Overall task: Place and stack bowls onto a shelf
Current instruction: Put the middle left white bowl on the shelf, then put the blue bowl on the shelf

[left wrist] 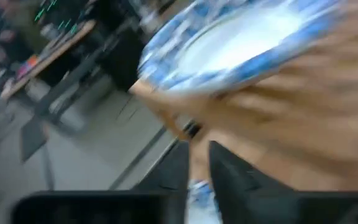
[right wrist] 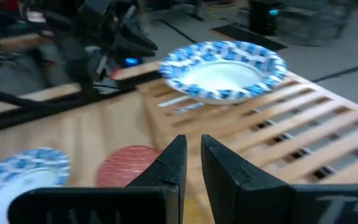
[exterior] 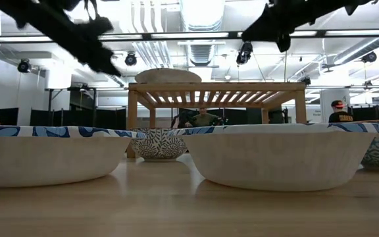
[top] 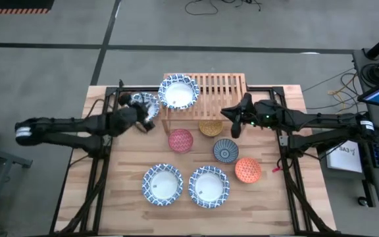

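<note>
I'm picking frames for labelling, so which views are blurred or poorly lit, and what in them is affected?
Left wrist view: heavy motion blur smears the blue-and-white bowl and the room. Right wrist view: mild softness, yet the same bowl on the shelf reads clearly. Low view: bright ceiling lights leave both arms as dark silhouettes; the near bowls loom large. High view: even light, sharp.

No text or label can be read anywhere

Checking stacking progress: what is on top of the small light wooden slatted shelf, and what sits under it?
One wide blue-and-white patterned bowl sits on the light wooden slatted shelf, at its left end; the other slats are bare. A mustard yellow bowl pokes out beneath the front edge; anything deeper underneath is hidden.
</note>
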You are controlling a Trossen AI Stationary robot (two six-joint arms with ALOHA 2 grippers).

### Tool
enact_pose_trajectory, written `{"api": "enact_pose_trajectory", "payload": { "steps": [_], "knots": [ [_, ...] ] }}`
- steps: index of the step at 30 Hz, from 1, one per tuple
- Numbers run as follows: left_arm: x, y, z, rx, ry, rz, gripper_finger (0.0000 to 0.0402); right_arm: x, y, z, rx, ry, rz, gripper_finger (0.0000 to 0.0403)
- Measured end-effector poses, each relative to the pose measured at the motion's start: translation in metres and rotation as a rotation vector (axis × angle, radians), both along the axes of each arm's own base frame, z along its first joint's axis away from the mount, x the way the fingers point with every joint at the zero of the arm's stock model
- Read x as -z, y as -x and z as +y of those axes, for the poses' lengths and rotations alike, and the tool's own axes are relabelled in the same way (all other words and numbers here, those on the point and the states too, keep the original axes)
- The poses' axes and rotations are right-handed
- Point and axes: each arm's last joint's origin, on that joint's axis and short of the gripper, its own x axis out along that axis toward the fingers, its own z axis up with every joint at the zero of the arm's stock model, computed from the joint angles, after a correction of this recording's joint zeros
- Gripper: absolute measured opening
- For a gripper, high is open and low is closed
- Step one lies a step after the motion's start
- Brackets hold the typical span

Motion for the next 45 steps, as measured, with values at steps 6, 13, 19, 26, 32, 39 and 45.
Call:
{"api": "enact_pose_trajectory", "payload": {
  "steps": [6,13,19,26,32,39,45],
  "knots": [
    [0.007,0.006,0.040,0.117,0.062,-0.099,0.0010,0.013,-0.011,-0.004,0.075,0.015,0.066,0.0038],
    [0.004,0.000,0.060,0.174,0.017,-0.141,0.0001,0.020,-0.018,-0.007,0.082,0.019,0.089,0.0038],
    [0.002,-0.017,0.068,0.246,0.040,-0.133,0.0000,0.017,-0.018,-0.008,0.099,0.028,0.066,0.0038],
    [-0.002,-0.011,0.067,0.134,0.119,-0.075,0.0000,0.017,-0.018,-0.007,0.100,0.004,0.053,0.0038],
    [-0.016,0.009,0.041,0.229,0.274,-0.173,0.0000,0.005,-0.023,-0.004,0.012,-0.066,0.062,0.0038],
    [-0.017,0.021,-0.008,0.603,0.362,-0.548,0.0000,-0.013,-0.041,0.006,-0.029,-0.229,0.225,0.0038],
    [-0.001,0.027,-0.037,0.788,0.330,-0.699,0.0000,-0.019,-0.055,0.018,0.054,-0.410,0.499,0.0038]
  ]
}}
